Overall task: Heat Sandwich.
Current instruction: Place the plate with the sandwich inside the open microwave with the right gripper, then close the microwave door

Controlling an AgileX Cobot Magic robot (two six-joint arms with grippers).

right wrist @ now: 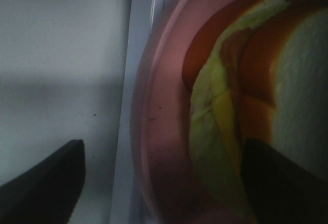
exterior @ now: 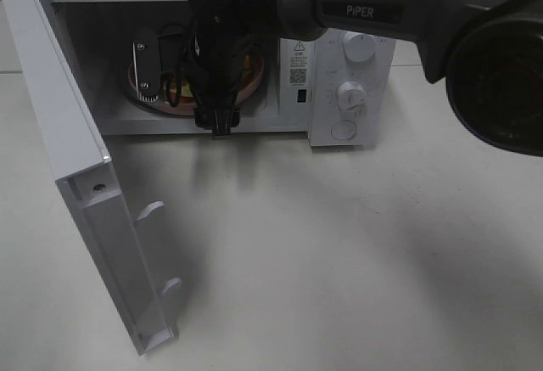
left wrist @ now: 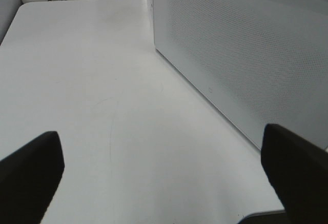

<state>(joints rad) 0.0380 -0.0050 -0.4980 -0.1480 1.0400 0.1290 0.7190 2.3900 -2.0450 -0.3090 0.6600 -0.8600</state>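
Observation:
The sandwich (right wrist: 225,111), pale bread with brown crust and yellow-green filling, lies on the round pink plate (right wrist: 164,106) inside the open microwave (exterior: 293,120). My right gripper (right wrist: 161,152) reaches into the oven and stands open, one finger on each side of the plate's edge and the sandwich, holding nothing. From above, the right arm covers most of the plate (exterior: 254,74), and only a sliver of the sandwich (exterior: 174,92) shows beside the right gripper (exterior: 170,82). My left gripper (left wrist: 161,137) is open and empty over the bare table, out of the exterior high view.
The microwave door (exterior: 76,159) is swung wide to the left, with its hooks pointing to the right. The control panel with two knobs (exterior: 352,91) is on the oven's right. A white perforated panel (left wrist: 241,55) stands close beside the left gripper.

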